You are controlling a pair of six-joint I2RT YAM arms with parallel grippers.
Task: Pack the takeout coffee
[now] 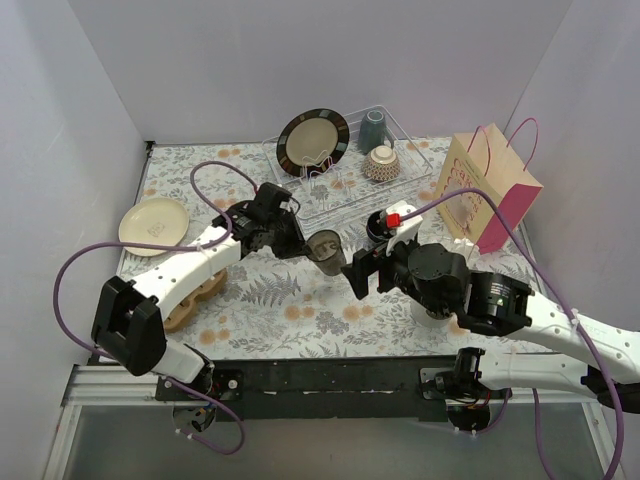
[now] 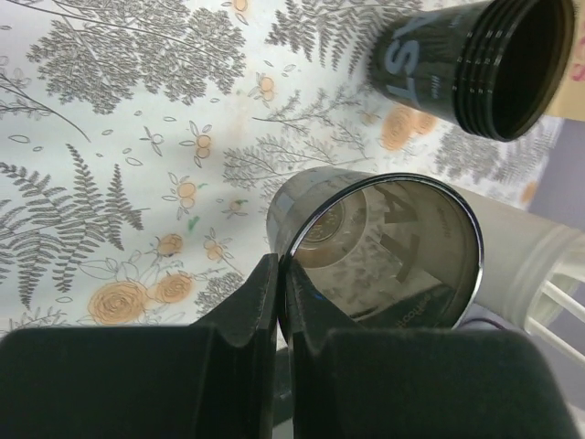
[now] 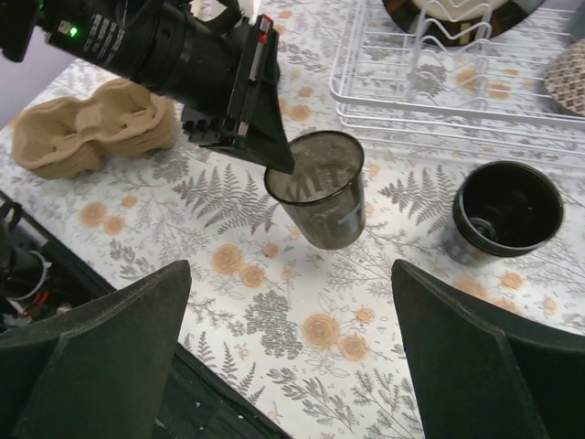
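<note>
Top external: above and behind, looking down on the whole worktop (image 1: 280, 300).
Left wrist: very close, at cup (image 2: 384, 256) rim.
Right wrist: near, oblique, facing same cup.
Shared: that cup.

Bare worktop (image 1: 290, 320) is left at lower centre. Upper centre is blocked by the rack (image 1: 415, 180), the right by the bag (image 1: 495, 185), the lower left by the carrier (image 1: 180, 315), and the middle by a cup (image 1: 326, 250) and a second cup (image 1: 378, 226).

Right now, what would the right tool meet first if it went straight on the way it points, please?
Probably the smoky cup that the left tool pinches by its rim; depth is unclear.
</note>
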